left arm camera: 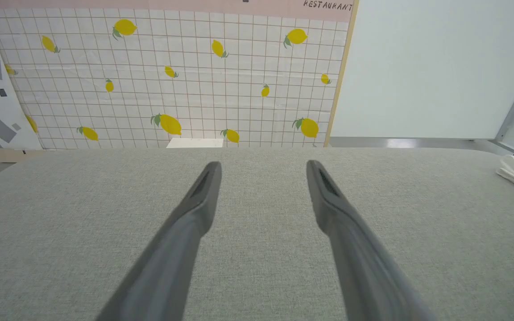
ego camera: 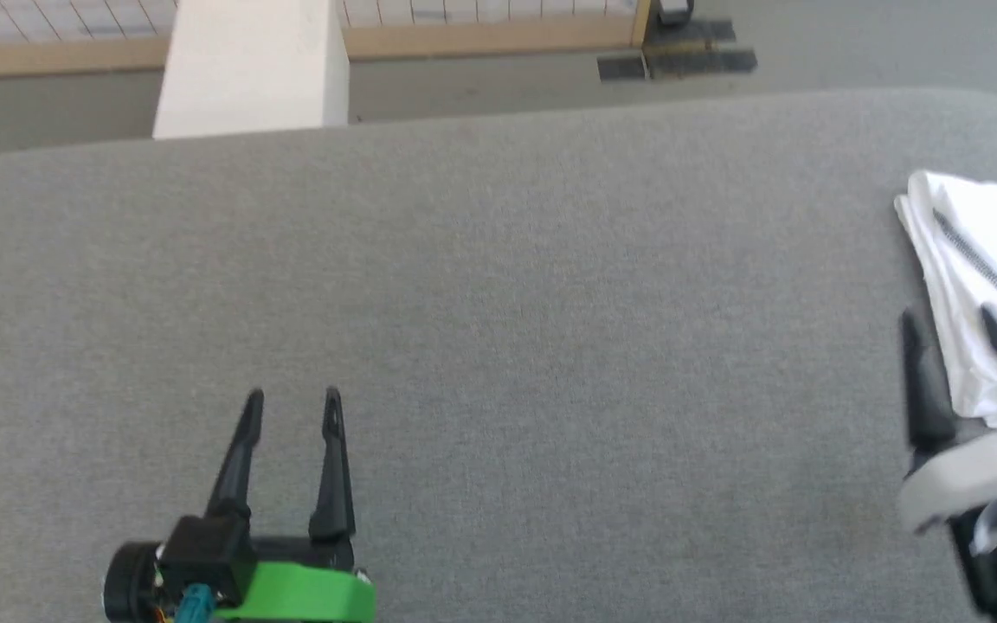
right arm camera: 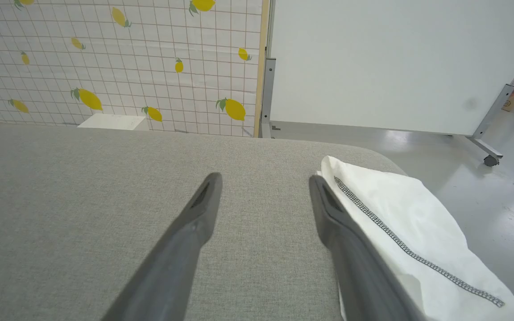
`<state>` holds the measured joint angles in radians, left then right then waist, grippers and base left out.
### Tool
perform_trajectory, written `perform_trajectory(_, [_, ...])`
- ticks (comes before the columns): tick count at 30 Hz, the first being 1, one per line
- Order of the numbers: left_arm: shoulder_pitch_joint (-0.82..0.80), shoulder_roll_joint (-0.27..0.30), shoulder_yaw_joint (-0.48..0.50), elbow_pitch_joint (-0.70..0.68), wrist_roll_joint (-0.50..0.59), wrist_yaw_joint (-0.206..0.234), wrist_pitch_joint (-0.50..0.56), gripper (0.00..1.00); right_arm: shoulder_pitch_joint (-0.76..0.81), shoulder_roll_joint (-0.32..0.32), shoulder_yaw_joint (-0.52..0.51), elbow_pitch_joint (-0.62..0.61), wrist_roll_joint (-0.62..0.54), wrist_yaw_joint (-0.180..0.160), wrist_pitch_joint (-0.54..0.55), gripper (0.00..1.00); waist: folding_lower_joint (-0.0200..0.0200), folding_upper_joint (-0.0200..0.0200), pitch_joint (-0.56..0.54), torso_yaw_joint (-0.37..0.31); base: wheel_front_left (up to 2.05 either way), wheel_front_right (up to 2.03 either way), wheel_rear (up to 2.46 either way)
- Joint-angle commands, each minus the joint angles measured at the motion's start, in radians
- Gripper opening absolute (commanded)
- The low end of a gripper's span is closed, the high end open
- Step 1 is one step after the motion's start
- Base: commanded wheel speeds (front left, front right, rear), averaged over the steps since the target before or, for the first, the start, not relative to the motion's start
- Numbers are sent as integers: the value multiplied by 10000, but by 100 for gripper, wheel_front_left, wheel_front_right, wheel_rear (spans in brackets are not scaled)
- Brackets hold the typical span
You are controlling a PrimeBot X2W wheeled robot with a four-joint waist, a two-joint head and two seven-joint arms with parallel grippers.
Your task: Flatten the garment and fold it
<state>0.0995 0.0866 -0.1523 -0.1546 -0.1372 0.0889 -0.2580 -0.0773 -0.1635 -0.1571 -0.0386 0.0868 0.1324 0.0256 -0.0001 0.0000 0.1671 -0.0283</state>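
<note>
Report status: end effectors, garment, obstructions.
Left end effector open over grey surface. Right end effector open beside garment. It lies folded at surface's right end, ungrasped. Nothing blocking.

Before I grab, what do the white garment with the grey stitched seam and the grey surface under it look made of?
White garment: thin matte cloth, probably cotton-like; it creases softly and bears a grey zigzag-stitched seam. Grey surface: matte woven fabric covering, fine heathered weave visible; its rounded corner hints at padding.
</note>
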Motion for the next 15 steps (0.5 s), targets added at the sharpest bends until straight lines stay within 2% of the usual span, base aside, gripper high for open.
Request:
perform_trajectory(1, [177,-26,-23,110,-41,-40,-37,100,243,244,33,-68,-181,-17,-174,100,1,0,-603,204,0,0,0])
perform_trajectory(4, [418,-18,-59,393,-93,-82,-37,100,755,660,22,-78,-733,-17,-552,100,1,0,-875,258,0,0,0])
perform_trajectory(9, [773,-2,-98,724,-107,-131,-37,100,1362,994,102,-25,-1436,-17,-1084,100,1,0,-1139,300,0,0,0])
perform_trajectory(15, [1003,-50,-114,867,-151,-142,-37,100,1850,1124,74,89,-1161,-17,-1251,100,1,0,-1273,378,0,0,0])
